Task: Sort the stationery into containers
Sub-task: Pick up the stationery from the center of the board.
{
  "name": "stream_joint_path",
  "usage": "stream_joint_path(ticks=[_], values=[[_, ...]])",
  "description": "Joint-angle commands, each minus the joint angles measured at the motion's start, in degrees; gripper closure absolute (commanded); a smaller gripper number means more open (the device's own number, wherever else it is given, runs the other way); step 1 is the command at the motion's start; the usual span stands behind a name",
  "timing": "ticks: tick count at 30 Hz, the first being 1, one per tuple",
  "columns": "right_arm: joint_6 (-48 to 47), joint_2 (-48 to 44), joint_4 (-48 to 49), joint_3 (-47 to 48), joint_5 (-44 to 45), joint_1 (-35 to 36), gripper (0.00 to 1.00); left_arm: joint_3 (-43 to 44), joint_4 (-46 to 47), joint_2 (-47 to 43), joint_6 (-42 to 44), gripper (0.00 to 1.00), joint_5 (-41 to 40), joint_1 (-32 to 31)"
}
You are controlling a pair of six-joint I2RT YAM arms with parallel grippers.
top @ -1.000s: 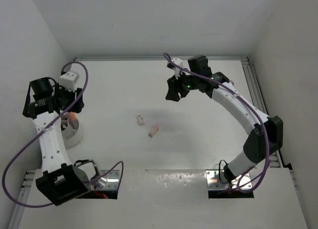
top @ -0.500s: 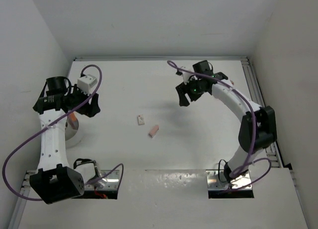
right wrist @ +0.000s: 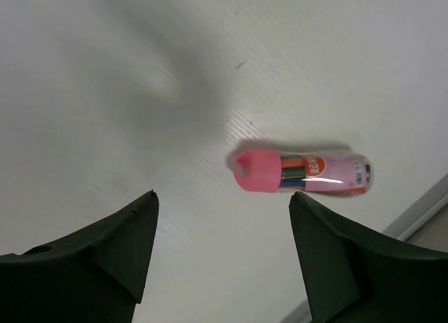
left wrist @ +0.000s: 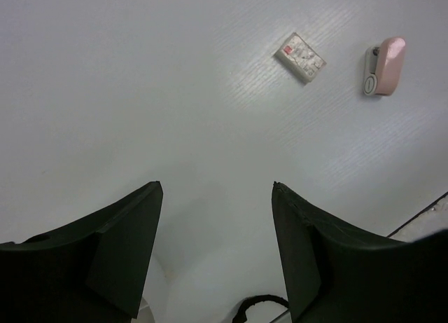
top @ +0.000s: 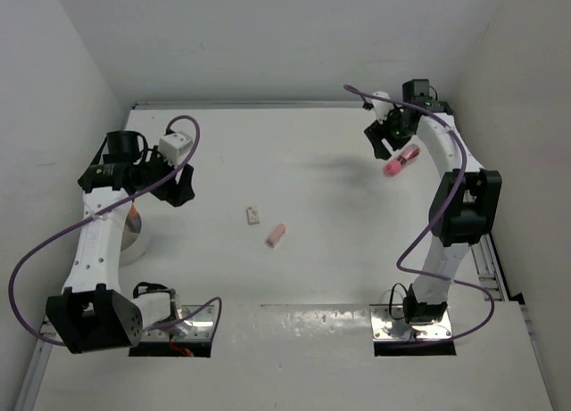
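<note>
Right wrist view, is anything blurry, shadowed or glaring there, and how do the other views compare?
Right wrist: the pink-capped tube looks slightly soft, with a broad blurred shadow on the table above it. Left wrist: the whitish eraser and pink mini stapler are crisp. Top external: glare speckles the metal plate at the near edge.

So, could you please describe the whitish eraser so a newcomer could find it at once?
Start at the middle of the white table, where two small pieces lie apart. It is the whitish eraser, a flat printed rectangle, just left of the rounded pink mini stapler.
</note>
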Motion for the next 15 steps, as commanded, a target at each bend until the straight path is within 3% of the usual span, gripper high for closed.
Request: stream_joint_path(ticks=[1,4,9,15], values=[[-23.81,1.45,-4.55,-0.20,-1.30,-1.99,0.26,2.06,2.10,1.82,0.51,0.30,2.63,-2.02],[-34.39,1.36,-2.18,-4.15,1.43,-3.67,0.27,2.67,3.42,3.67,-0.37,0.30,2.72,-3.52],[-48.26,4.44,-3.60,-3.02,3.71,-5.87,0.23,4.34,4.39,7.19,-1.86,0.30,2.72,-5.89],[-54.54,9.17,1.08,-1.80,3.63,-7.90,0.21,4.17,5.70,8.77,-3.27,0.30,2.54,-7.39]])
